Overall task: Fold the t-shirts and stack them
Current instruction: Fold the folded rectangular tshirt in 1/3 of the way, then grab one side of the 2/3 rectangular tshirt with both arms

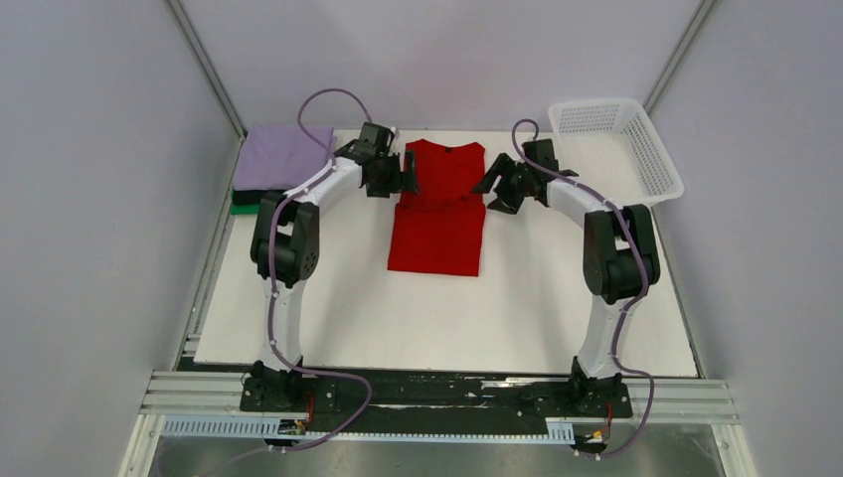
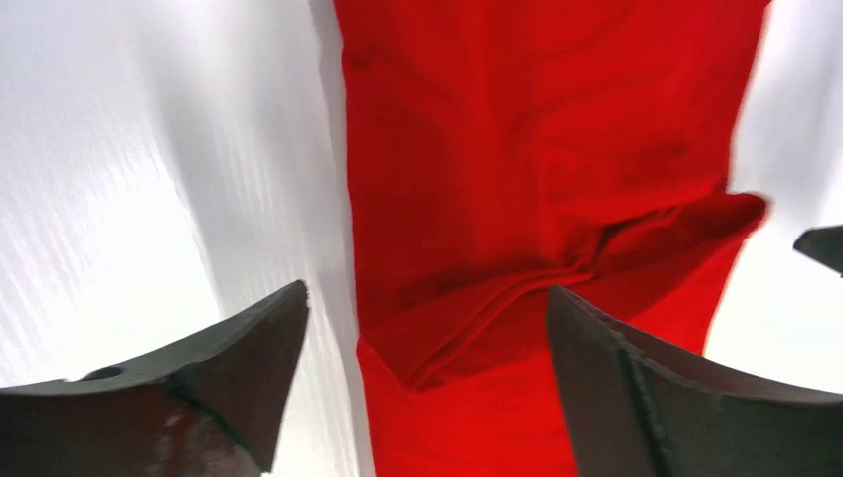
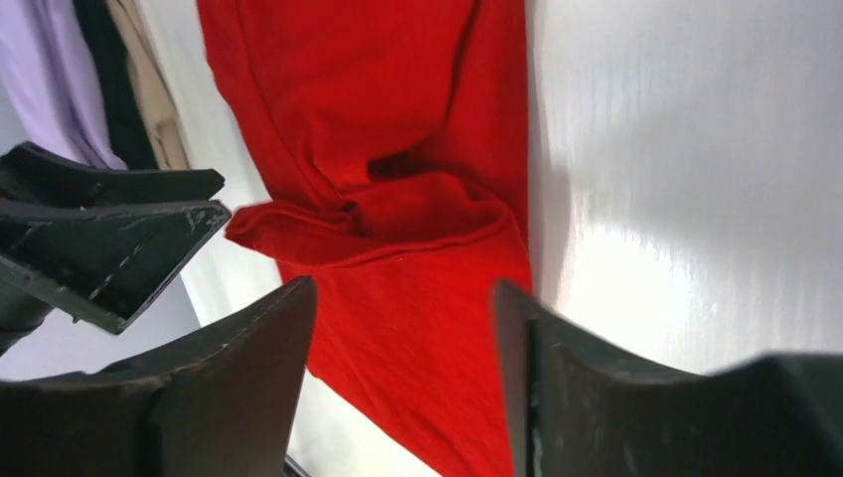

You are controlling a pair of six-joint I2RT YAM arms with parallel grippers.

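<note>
Cloth first: the red t-shirt [image 1: 437, 214] lies flat on the table [image 1: 348, 318], a narrow strip with sleeves tucked in. My left gripper [image 1: 407, 177] and right gripper [image 1: 492, 193] flank its collar end, one at each side edge — both spread wide, holding nothing. Left of the shirt sits the lavender t-shirt [image 1: 283, 157], folded, atop darker ones. Risk, as I judge it: pinching only the top layer would drag a tucked sleeve loose — or uneven lifts would skew the fold.
</note>
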